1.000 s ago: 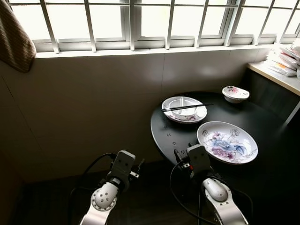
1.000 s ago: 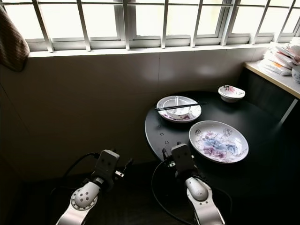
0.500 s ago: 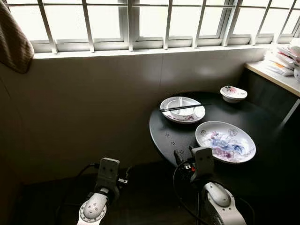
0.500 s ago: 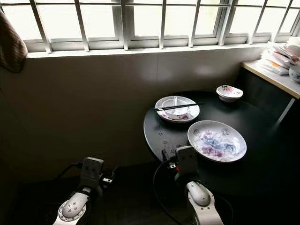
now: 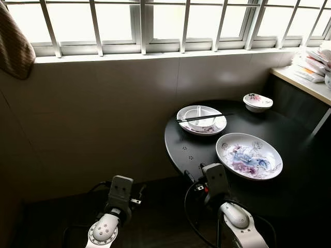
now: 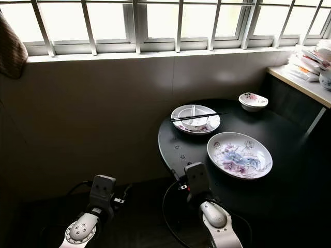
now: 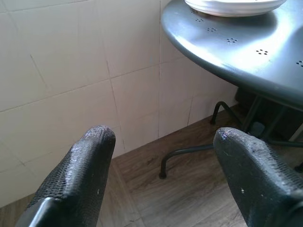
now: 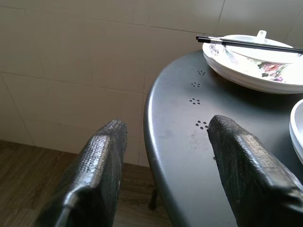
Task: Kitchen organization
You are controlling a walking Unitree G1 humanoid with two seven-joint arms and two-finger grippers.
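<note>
Round black table stands by the tiled wall under a barred window. On it: big floral plate at the near right, a second plate farther back holding a bowl with a spoon in it and black chopsticks laid across the rim, and a small bowl at the far right. All three dish groups sit apart from one another.

Right gripper hovers at the table's near edge, just short of the big plate, fingers spread wide, nothing between them; its wrist view looks over the table top toward the plate with chopsticks. Left gripper hangs at about table-top height over the wood floor left of the table, well apart from the dishes, fingers also wide and empty; the table's edge and metal legs lie ahead of it.

A counter at the right edge carries a stack of packets. Brown cloth hangs at the upper left.
</note>
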